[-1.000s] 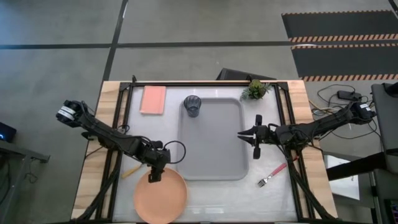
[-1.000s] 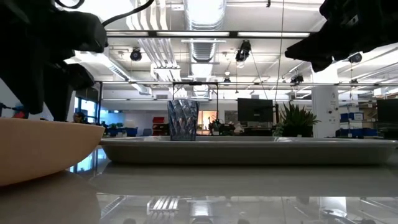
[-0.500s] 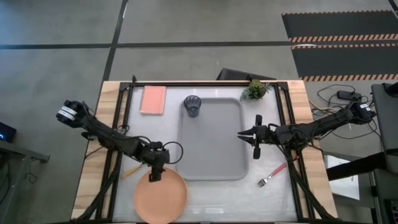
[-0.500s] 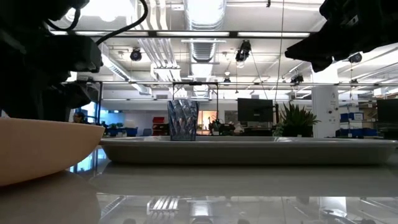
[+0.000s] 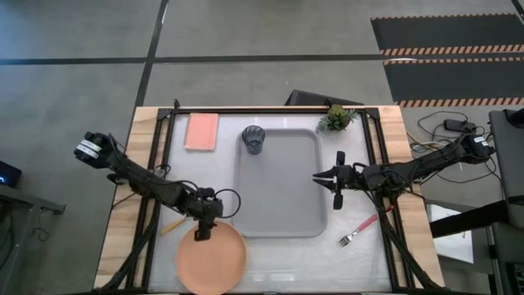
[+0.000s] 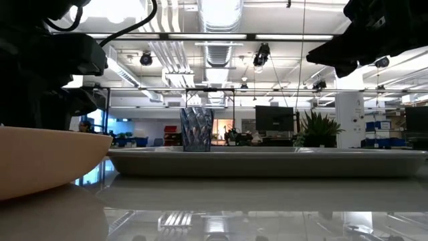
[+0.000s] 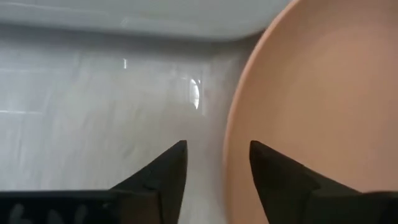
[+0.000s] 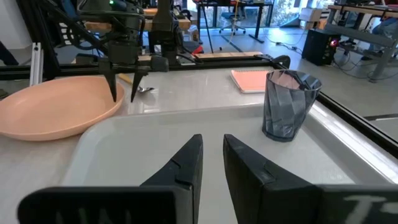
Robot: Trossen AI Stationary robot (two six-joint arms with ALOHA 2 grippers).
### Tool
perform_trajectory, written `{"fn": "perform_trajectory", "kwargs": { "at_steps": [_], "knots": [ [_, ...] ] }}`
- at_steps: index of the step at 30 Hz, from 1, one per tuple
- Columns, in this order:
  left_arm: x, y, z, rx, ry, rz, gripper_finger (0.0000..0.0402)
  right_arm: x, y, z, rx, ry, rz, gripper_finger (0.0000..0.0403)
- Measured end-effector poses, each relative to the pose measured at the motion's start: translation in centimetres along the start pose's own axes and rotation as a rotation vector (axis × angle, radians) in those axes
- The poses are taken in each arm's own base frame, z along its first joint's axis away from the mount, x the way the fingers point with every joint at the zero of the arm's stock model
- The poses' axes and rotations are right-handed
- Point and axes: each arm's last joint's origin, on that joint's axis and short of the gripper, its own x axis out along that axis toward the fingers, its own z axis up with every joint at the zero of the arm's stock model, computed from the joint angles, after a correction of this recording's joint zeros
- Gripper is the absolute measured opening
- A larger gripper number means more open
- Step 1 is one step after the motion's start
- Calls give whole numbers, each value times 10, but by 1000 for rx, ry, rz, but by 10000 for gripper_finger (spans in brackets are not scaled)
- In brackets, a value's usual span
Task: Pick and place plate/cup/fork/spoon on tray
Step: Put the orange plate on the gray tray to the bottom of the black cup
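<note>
The salmon-orange plate lies on the table near its front edge. My left gripper is open above the plate's far rim, one finger over the inside and one outside it. The grey tray lies mid-table, with the dark cup standing in its far left corner. My right gripper hovers over the tray's right part, narrowly open and empty. The fork lies on the table right of the tray. The spoon lies left of the plate, partly under my left arm.
A pink pad lies at the far left and a small potted plant stands at the far right corner. Black frame rails run along the table's left, right and far sides.
My left gripper has gone down toward the plate's far rim. The plate, tray, cup and fork have stayed where they were.
</note>
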Motion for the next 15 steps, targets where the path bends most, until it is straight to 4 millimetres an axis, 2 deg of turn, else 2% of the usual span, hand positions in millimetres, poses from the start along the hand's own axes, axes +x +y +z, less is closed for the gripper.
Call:
{"fn": "perform_trajectory", "kwargs": {
  "at_steps": [10,15],
  "knots": [
    [0,-1,-1,1,27,-43,16,0,0,0,1,0,0,52],
    [0,-2,-1,1,35,-59,3,0,0,0,1,0,0,52]
  ]
}}
